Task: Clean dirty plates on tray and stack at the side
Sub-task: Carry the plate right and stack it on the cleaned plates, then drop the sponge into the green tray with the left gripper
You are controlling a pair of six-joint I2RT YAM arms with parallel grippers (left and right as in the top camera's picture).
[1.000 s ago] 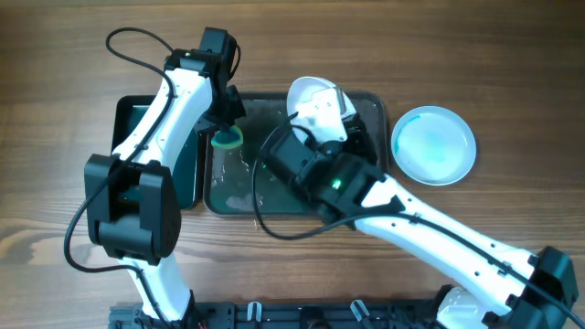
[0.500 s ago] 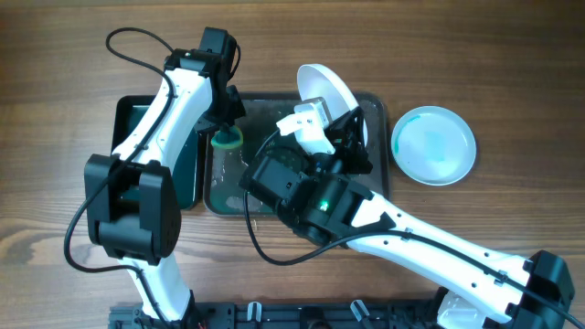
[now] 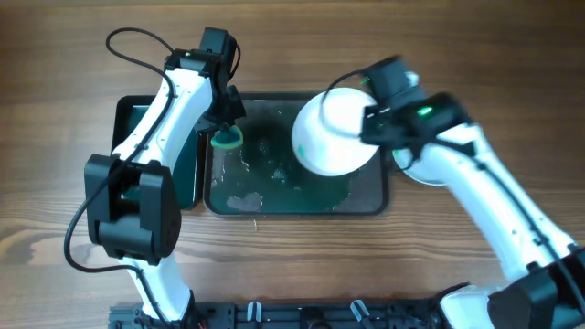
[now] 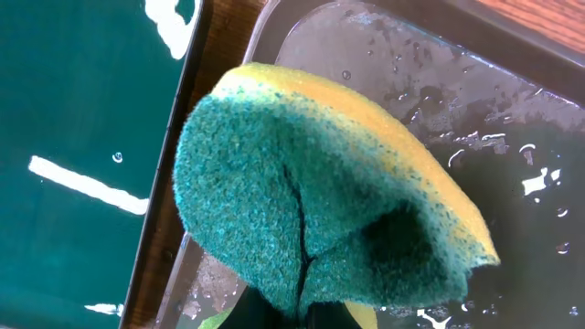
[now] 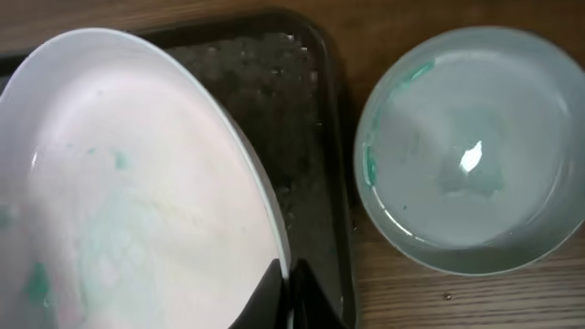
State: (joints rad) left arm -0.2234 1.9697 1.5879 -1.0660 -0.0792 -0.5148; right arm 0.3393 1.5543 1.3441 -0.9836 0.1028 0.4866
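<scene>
The right arm has swung out from low across the tray (image 3: 238,196) to the tray's right side. The white plate (image 3: 331,132), which a second ago stood steeply on edge at the tray's far rim, now hangs clear above the tray's right half. I take this as the end of scrubbing for this plate and the start of carrying it to the stack. The pale blue plate (image 5: 462,178) lies on the worktop just right of the tray and would be the base. Faint teal smears remain on the white plate (image 5: 137,210), so it may not be fully clean.

The right hand (image 5: 291,294) is clenched on the white plate's rim, on the edge facing the blue plate. From overhead the plate reads as nearly a full circle, so it lies close to level. Its hollow face seems to look upward, towards the wrist camera. Being round, it has no long axis of its own; the tray's long axis runs left to right in the overhead view, and the plate sits across its right end.

The left hand (image 3: 224,126) has not moved. It grasps the folded sponge (image 4: 320,210), green side outward, over the tray's left edge beside the smaller tray of green liquid (image 4: 73,110). A third plate is not in view.
</scene>
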